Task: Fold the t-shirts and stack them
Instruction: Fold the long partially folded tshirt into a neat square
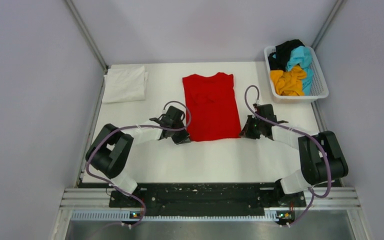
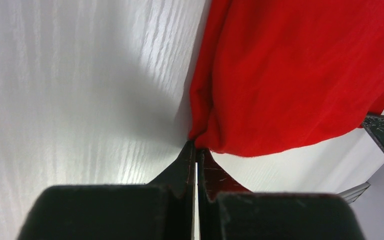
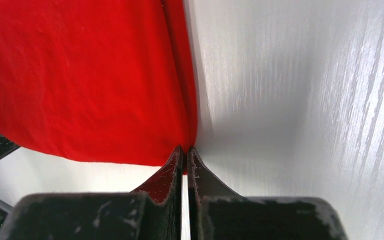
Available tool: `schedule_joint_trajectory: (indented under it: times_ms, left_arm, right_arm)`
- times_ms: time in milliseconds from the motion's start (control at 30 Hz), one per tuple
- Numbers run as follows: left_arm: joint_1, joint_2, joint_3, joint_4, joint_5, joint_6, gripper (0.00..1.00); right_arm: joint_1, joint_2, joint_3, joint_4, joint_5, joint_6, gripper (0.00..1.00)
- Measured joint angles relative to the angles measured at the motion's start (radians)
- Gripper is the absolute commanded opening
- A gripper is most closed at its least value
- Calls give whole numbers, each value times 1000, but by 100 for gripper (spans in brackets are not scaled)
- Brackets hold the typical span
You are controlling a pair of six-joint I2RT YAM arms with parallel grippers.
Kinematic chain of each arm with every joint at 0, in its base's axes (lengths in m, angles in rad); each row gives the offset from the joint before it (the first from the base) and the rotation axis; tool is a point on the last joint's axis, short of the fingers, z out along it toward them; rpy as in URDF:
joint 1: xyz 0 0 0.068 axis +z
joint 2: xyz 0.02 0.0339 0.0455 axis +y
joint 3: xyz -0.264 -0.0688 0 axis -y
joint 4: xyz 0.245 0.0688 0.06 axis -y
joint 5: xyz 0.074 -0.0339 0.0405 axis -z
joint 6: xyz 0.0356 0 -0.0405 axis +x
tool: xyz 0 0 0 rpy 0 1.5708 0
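Observation:
A bright red t-shirt (image 1: 211,106) lies in the middle of the table, folded into a long strip with its sleeves tucked in. My left gripper (image 1: 184,138) is shut on its near left corner, seen in the left wrist view (image 2: 196,145) with red cloth (image 2: 300,75) pinched at the tips. My right gripper (image 1: 243,134) is shut on its near right corner, and the right wrist view (image 3: 185,148) shows the red cloth (image 3: 80,75) between its tips. A folded white t-shirt (image 1: 125,84) lies at the far left. Orange-yellow (image 1: 287,81), turquoise (image 1: 301,58) and black (image 1: 284,51) t-shirts sit crumpled in the basket.
A white plastic mesh basket (image 1: 319,92) stands at the far right corner of the white table (image 1: 215,160). Grey walls and metal posts close in the left, right and far sides. A black rail runs along the near edge by the arm bases.

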Motion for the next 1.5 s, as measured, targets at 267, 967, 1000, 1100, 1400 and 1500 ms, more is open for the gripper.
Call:
schedule_joint_trajectory:
  times_ms: [267,967,1000,1100,1400,1500]
  left_arm:
    - [-110,-187,-153,-63,-77,-50,0]
    - [-495,-629,-27,-456,-301,-243,0]
    - [-489,-629,2,-456,-326,-220,0]
    - [-436,-608,92,-452,-392,-145,0]
    - [-143,-375,246,-352,-375,69,0]
    - [-98,-267,322,-341,-357,128,0]
  right_arm:
    - [5,-179,-61,-214,-61,-5,0]
    - [118,-716,109,-879,-134,51,0]
    - [118,-702,141,-874,-119,46,0]
    - [107,-636,227,-840,-81,26,0]
    - [5,-407,332,-664,-3,10,0]
    - [-7,-329,360,-606,10,10,0]
